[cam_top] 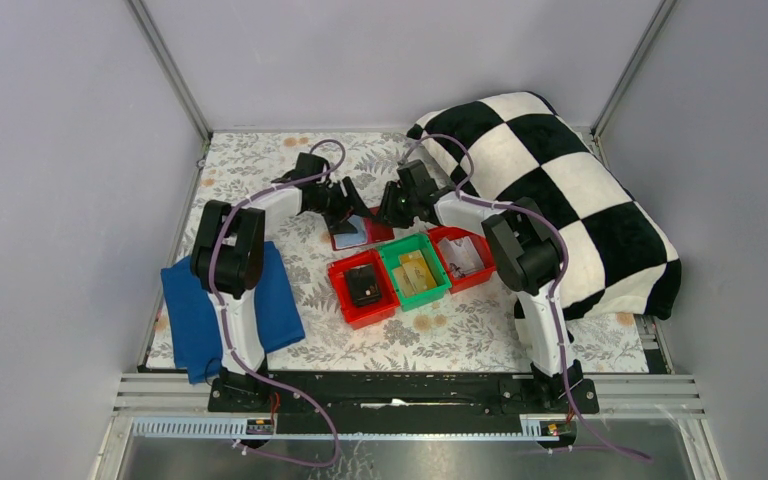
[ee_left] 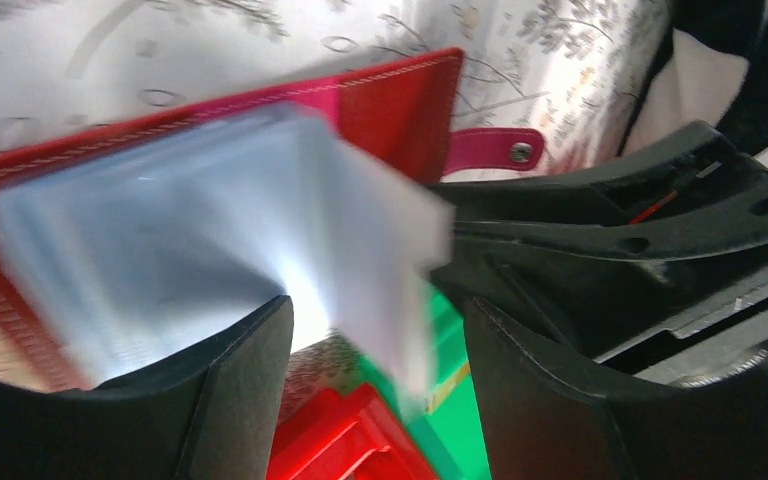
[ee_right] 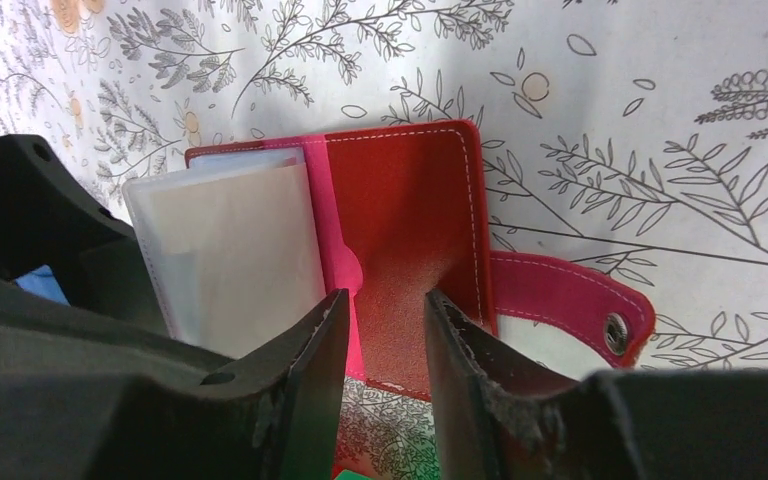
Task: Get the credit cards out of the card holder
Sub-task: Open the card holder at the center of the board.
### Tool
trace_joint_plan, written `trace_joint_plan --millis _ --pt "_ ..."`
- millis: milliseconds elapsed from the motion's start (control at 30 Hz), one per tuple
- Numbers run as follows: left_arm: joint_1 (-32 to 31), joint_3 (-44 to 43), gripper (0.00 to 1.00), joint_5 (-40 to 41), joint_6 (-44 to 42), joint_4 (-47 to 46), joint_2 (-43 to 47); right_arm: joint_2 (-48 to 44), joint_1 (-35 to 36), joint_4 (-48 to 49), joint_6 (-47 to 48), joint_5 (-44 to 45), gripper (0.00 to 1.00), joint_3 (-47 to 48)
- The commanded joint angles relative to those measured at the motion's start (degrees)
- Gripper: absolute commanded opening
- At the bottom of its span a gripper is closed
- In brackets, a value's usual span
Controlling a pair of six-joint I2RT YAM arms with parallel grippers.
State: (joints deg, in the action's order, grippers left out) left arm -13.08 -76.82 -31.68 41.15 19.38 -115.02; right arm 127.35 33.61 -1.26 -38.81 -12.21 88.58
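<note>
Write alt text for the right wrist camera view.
An open red wallet lies on a leaf-patterned tablecloth, a stack of pale cards on its left half and a pink snap strap sticking out to the right. The right gripper fills the foreground at the wallet's near edge, its black fingers apart.

Soft, even light fills the top view, with only faint shadows on the tablecloth [cam_top: 310, 270]. The left wrist picture smears badly, and white glare flares on the card holder [ee_left: 400, 100] sleeves, near side. The right wrist picture is bright and sharp, leaf print crisp on the far side.
</note>
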Motion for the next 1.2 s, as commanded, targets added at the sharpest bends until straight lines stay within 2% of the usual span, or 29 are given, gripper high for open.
trace_joint_plan --millis 0,300,467,700,1167 --pt "-2.4 1.1 0.68 -3.4 5.8 -9.0 0.5 -1.6 0.2 -1.3 -1.8 -3.1 0.42 -3.0" --pt "-3.7 -2.6 0.68 -2.8 6.3 -8.6 -0.7 -7.0 -1.0 -2.5 0.5 0.3 0.43 -5.3" --pt "-3.7 -6.5 0.68 -2.6 6.0 -6.5 -2.9 -12.4 -1.9 -4.0 4.2 1.8 0.48 -7.1" --pt "-4.8 -6.8 0.68 -1.7 6.7 -7.3 -2.6 -18.7 -3.0 -3.2 5.8 4.0 0.50 -11.3" --pt "-8.8 -11.6 0.67 -4.3 9.1 -9.2 -11.6 -23.1 -6.8 -1.5 5.8 3.0 0.39 -15.4"
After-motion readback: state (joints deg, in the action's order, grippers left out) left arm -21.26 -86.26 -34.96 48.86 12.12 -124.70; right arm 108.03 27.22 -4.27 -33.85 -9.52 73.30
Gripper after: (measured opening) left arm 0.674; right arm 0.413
